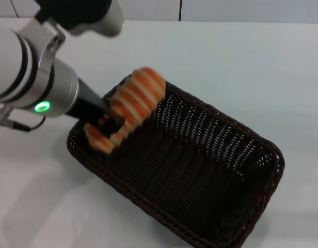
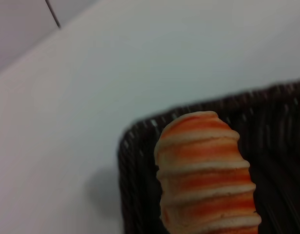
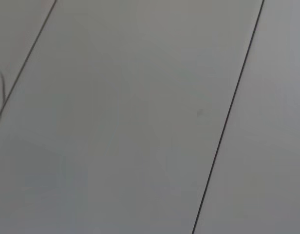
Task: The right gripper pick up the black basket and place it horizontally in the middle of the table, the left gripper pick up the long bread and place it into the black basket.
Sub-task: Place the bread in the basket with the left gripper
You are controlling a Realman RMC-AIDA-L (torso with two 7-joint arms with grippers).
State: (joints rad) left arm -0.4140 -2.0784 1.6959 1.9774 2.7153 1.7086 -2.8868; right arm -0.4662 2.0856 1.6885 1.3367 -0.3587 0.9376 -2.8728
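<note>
Dark wicker fills the near part of the head view: the black basket (image 1: 200,175) sits on the table (image 1: 241,57), long axis running diagonally from the robot's near right toward its far left, not squared up w/ the table edge. It looks roughly mid-table, so the basket half of the task reads as done, tho how "horizontal" it counts as is a judgement call. Further back, over the basket's far-left corner, the left gripper (image 1: 108,123) comes in from the robot's left, black fingers clenched on the long bread (image 1: 129,109), gripping it around the lower-middle of the loaf. The bread is held up in the air, striped orange/cream side facing the camera, tilted so one end points up and away and the other hangs down by the rim; no contact w/ the basket floor that I can see. The left wrist view confirms: the loaf sits just inside the basket's corner w/ the braided rim behind it and bare table beyond. Key relation for the next move: the open basket floor lies below and toward the robot's right of the bread, and the loaf's long axis is roughly parallel to the short end wall. So it prob needs to travel inward along the basket's length and drop lower before letting go, else an end could catch the rim and tip out. The right gripper isn't visible anywhere; its wrist view shows only plain pale panels w/ thin seams, so it's prob parked off to the side.
</note>
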